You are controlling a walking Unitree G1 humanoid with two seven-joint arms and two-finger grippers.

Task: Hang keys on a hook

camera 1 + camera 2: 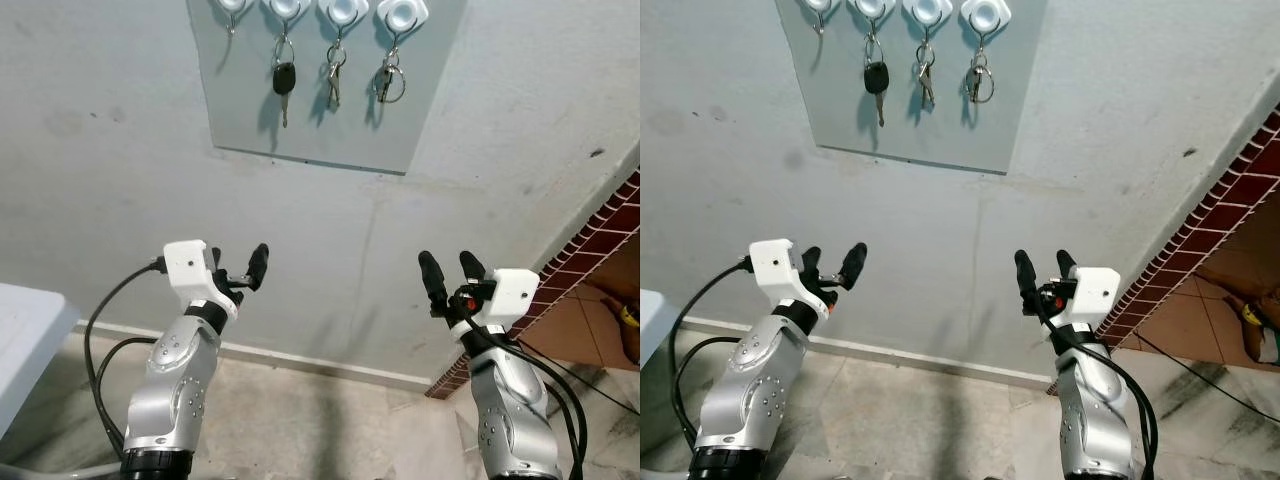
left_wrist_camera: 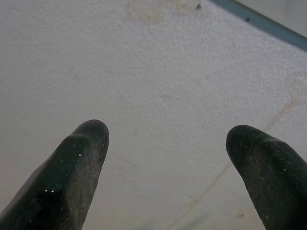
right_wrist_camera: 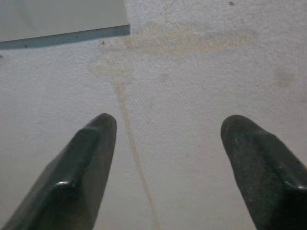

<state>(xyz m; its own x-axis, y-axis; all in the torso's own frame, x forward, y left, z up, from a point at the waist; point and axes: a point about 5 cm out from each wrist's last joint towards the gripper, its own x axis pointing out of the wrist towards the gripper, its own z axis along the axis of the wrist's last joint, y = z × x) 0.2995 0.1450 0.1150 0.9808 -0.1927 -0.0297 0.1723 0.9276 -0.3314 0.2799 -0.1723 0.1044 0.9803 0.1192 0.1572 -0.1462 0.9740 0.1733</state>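
Note:
A grey board [image 1: 320,120] on the wall carries a row of white hooks along its top. A black car key [image 1: 284,80] hangs from the second hook, a key bunch [image 1: 334,80] from the third, and a ring of keys [image 1: 389,82] from the fourth. The leftmost hook [image 1: 231,10] is bare. Well below the board, my left gripper [image 1: 238,268] is raised toward the wall, open and holding nothing. My right gripper [image 1: 450,272] is raised at the same height, also open and empty. In the wrist views, the left fingers [image 2: 72,177] and the right fingers [image 3: 86,167] stand apart before the bare wall.
A white table corner [image 1: 20,340] juts in at the far left. A red brick wall edge [image 1: 600,240] runs down the right, with a tiled floor [image 1: 580,330] behind it. Black cables [image 1: 100,330] loop beside my left arm. A skirting strip [image 1: 320,362] lines the wall's foot.

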